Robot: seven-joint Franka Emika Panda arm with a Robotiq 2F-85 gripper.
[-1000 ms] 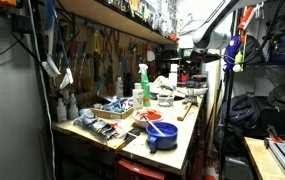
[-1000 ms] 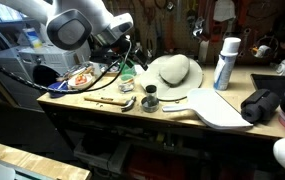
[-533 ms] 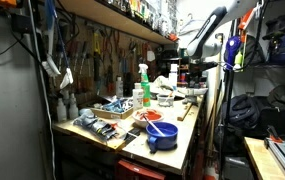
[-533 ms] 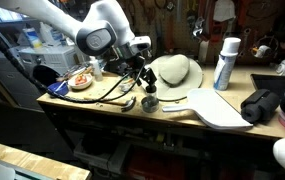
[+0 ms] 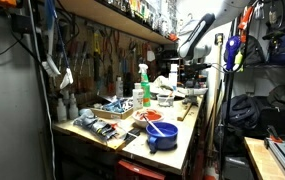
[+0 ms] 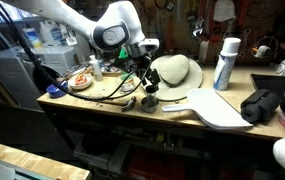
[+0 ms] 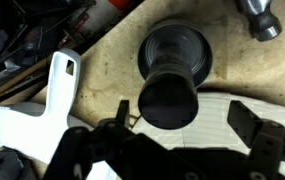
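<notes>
My gripper is open, with its two dark fingers on either side of a small black round cup just below it. The cup stands on the tan bench top at the edge of a white dustpan, whose handle points toward the cup. In an exterior view the gripper hangs just above the cup, next to a straw hat. In an exterior view the gripper is far back over the bench. Nothing is held.
A white and blue spray can, a bowl of food, a wooden stick and a black bag share the bench. A green spray bottle and a blue bowl stand nearer. A metal hammer head lies close by.
The arm has come down over the black cup. The jaws stay open.
</notes>
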